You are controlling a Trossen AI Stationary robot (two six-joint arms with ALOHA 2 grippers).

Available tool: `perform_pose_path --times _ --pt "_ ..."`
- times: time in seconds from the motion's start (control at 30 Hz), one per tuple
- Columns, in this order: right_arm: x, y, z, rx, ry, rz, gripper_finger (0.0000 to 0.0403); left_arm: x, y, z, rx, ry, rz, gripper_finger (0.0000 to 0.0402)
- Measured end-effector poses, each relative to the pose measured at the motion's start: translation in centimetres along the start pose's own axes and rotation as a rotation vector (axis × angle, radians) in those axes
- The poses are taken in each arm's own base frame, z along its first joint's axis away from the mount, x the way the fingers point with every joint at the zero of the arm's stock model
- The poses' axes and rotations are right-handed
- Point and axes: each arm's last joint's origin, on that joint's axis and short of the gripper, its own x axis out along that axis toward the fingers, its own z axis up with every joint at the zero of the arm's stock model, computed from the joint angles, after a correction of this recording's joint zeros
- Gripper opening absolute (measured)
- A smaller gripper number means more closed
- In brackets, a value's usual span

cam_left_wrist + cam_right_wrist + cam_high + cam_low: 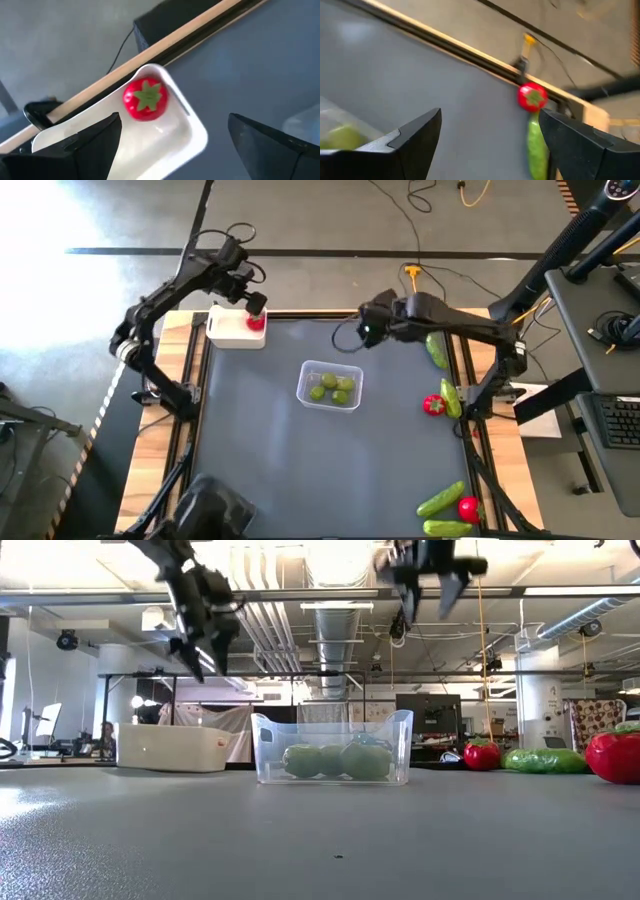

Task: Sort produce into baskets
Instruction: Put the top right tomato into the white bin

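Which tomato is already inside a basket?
The red tomato lying in the white tub at the table's far left, under the open left gripper. The other tomatoes lie loose on the table.

**Overhead view of a grey sorting table**

Left gripper (252, 302) hovers over a white tub (234, 328) holding one tomato (256, 322). Centre — a clear tub (330, 385) with round green fruits (331, 388). Cucumbers (441, 499) and tomatoes lie along the right edge.

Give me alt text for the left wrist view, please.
A red tomato with a green top lies in the white tub at the table's wooden edge. The left gripper hangs open above it, holding nothing, its dark fingers framing the tub.
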Motion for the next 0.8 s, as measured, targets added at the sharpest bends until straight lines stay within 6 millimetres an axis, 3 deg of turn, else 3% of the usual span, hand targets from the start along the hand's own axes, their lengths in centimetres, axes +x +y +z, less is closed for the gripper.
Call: perform_pose_path --times 0.23,0.43,0.63,0.8 --pt "8.7 -3.1 1.3 0.135 0.138 -0.134 0.0325 -4.7 -3.0 -1.6 0.094 -0.129 -0.056 0.0347" --pt "15.1 -6.6 1.2 0.192 0.282 -0.146 0.0325 -7.1 -4.9 -2.9 0.162 -0.193 -0.102 0.0347" --pt "19.2 -8.9 0.7 -0.015 0.381 -0.154 0.0329 -7.9 -5.5 -3.4 0.177 -0.213 -0.119 0.0347" --pt "21.5 -8.9 0.8 -0.169 0.434 -0.140 0.0363 -7.8 -5.6 -3.4 0.167 -0.208 -0.122 0.0347"
